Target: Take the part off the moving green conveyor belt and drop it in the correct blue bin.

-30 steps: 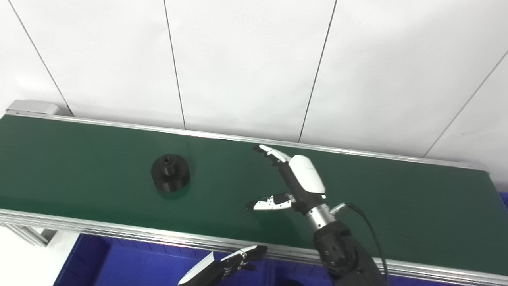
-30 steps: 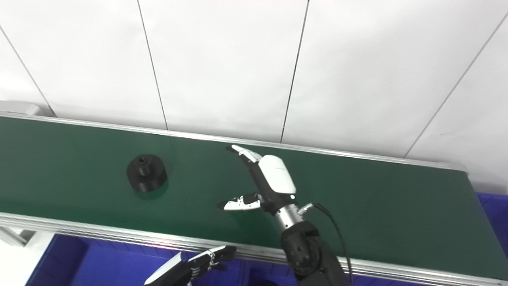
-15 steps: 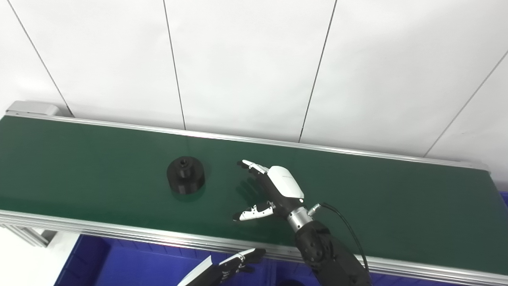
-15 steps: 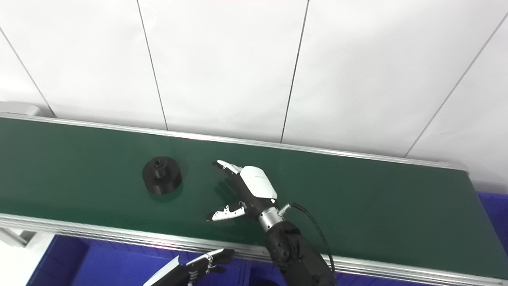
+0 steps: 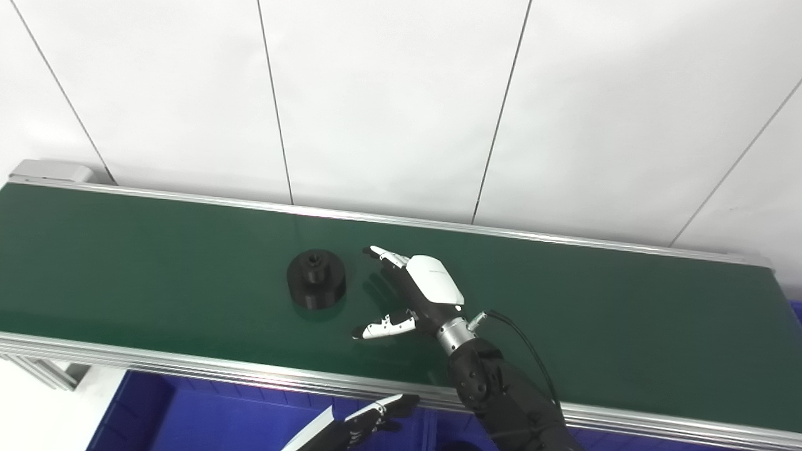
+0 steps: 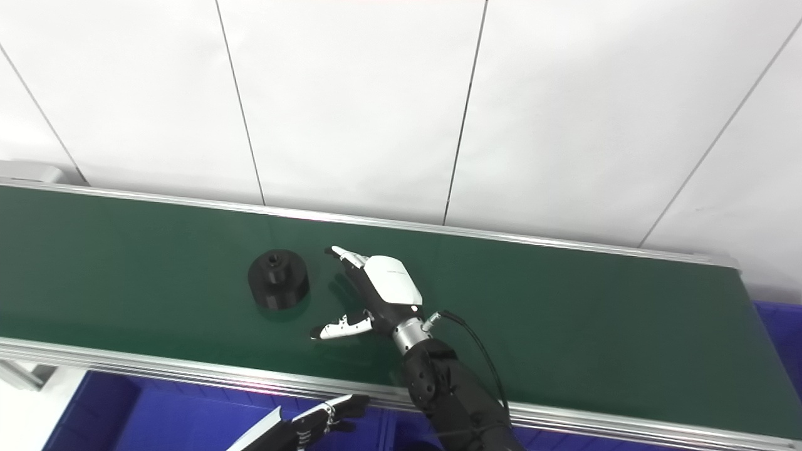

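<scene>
A round black part [image 5: 316,278] with a small raised hub on top rides upright on the green conveyor belt [image 5: 125,250], left of centre. My right hand [image 5: 410,291] rests low over the belt just to the part's right, open, fingers and thumb spread toward it with a small gap between. It holds nothing. My left hand [image 5: 363,423] hangs below the belt's near rail over the blue bin [image 5: 188,416], fingers loosely curled and empty; only part of it shows at the bottom edge.
Aluminium rails [image 5: 188,369] run along the belt's near and far edges. White wall panels [image 5: 388,106] rise behind the belt. Another patch of blue bin [image 6: 777,326] shows past the belt's right end.
The black part has ridden rightward along the belt. My right hand came down and leftward toward it, staying open. The left hand has barely moved.
</scene>
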`<state>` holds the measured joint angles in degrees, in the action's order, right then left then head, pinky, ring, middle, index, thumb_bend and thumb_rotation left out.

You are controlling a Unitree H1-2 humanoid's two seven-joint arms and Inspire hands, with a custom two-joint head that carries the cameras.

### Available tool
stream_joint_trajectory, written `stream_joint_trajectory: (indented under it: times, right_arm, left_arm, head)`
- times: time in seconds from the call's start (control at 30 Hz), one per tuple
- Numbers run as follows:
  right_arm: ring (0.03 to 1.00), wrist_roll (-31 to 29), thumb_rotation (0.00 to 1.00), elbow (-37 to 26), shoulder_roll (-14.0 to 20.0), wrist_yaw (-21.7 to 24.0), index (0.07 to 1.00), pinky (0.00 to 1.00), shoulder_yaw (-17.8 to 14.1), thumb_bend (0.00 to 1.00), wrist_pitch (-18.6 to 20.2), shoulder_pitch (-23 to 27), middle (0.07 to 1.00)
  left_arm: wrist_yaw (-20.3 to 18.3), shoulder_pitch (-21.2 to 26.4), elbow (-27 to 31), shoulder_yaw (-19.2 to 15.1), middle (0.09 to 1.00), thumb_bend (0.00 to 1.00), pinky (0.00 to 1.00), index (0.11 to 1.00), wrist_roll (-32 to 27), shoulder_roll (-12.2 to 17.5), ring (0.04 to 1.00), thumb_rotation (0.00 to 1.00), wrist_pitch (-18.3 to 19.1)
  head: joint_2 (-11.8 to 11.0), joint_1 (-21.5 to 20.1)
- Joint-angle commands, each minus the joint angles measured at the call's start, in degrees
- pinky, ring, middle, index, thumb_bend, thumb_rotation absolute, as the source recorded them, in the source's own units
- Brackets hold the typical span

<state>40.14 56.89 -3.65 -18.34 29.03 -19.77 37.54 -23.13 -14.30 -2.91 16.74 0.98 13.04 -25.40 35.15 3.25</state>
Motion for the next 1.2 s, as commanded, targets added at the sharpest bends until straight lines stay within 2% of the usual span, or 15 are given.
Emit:
stream_joint_trajectory:
  times: [0.0,0.3,0.47,0.57,0.7,0.83,0.87,0.9,0.93,0.97,1.03,1.17]
  right_arm:
    - [0.853,0.29,0.36,1.11,-1.57,-2.29,0.902,0.82,0.37,0.91,-0.99,3.42,0.875]
    - [0.859,0.24,0.38,10.57,-4.29,-5.38,0.937,0.82,1.55,0.95,0.13,8.42,0.894]
    - [0.843,0.70,0.30,17.15,-6.97,-7.91,0.933,0.79,2.81,1.00,2.09,12.02,0.893]
    - [0.804,0.65,0.23,19.37,-8.04,-8.19,0.902,0.74,3.54,0.99,2.66,13.27,0.852]
    - [0.691,0.14,0.05,21.59,-9.44,-6.09,0.781,0.65,4.18,0.91,3.68,14.39,0.730]
    - [0.599,-0.73,0.00,22.48,-10.11,-5.07,0.665,0.56,4.39,0.89,3.37,13.88,0.623]
    - [0.569,-0.94,0.00,22.50,-10.13,-4.86,0.631,0.51,4.44,0.77,3.16,13.58,0.571]
    - [0.555,-1.01,0.00,22.51,-10.11,-4.91,0.618,0.49,4.55,0.70,2.93,13.24,0.542]
    - [0.511,-1.04,0.00,22.53,-10.07,-4.97,0.551,0.45,4.67,0.60,2.80,12.96,0.505]
    - [0.464,-1.00,0.00,22.54,-9.97,-5.14,0.519,0.43,4.83,0.54,2.65,12.70,0.504]
    - [0.453,-1.08,0.00,22.55,-9.72,-5.77,0.505,0.43,4.97,0.53,2.16,12.32,0.505]
    - [0.445,-1.70,0.00,22.67,-9.15,-6.44,0.480,0.34,4.85,0.52,1.17,11.87,0.517]
  left_arm:
    - [0.59,-0.64,2.11,-0.07,0.937,0.54,0.85,0.912,-0.87,0.06,0.908,0.40,-1.51]
    - [0.22,-1.75,3.07,-0.17,0.932,0.55,0.85,0.909,-1.19,0.30,0.910,0.39,-1.50]
    - [0.63,-2.69,4.50,-0.29,0.928,0.56,0.86,0.904,-0.78,0.69,0.913,0.39,-1.49]
    - [0.36,-3.32,4.91,-0.63,0.928,0.57,0.86,0.901,-1.57,0.70,0.912,0.38,-1.52]
    - [-0.03,-3.93,5.32,-1.30,0.934,0.57,0.85,0.903,-2.36,0.83,0.910,0.38,-1.50]
    - [-0.48,-4.15,5.59,-1.69,0.941,0.58,0.87,0.909,-2.90,0.80,0.923,0.38,-1.49]
    - [-0.56,-4.13,5.54,-1.77,0.943,0.58,0.87,0.911,-2.93,0.78,0.925,0.39,-1.50]
    - [-0.59,-4.12,5.51,-1.86,0.943,0.58,0.87,0.912,-2.94,0.75,0.926,0.39,-1.50]
    - [-0.67,-4.10,5.46,-1.95,0.944,0.58,0.87,0.913,-3.00,0.72,0.927,0.39,-1.50]
    - [-0.73,-4.07,5.43,-2.05,0.944,0.58,0.87,0.913,-3.04,0.68,0.927,0.39,-1.50]
    - [-0.83,-3.98,5.41,-2.19,0.944,0.58,0.87,0.913,-3.02,0.64,0.927,0.40,-1.51]
    - [-1.22,-3.78,5.23,-2.49,0.945,0.58,0.87,0.914,-3.32,0.58,0.928,0.40,-1.52]
  head:
    - [-0.03,0.03]
    - [0.27,0.33]
    - [0.53,1.09]
    - [0.71,1.49]
    - [0.97,1.52]
    - [1.16,1.33]
    - [1.15,1.28]
    - [1.16,1.25]
    - [1.16,1.25]
    - [1.16,1.25]
    - [1.29,1.06]
    - [1.39,0.81]
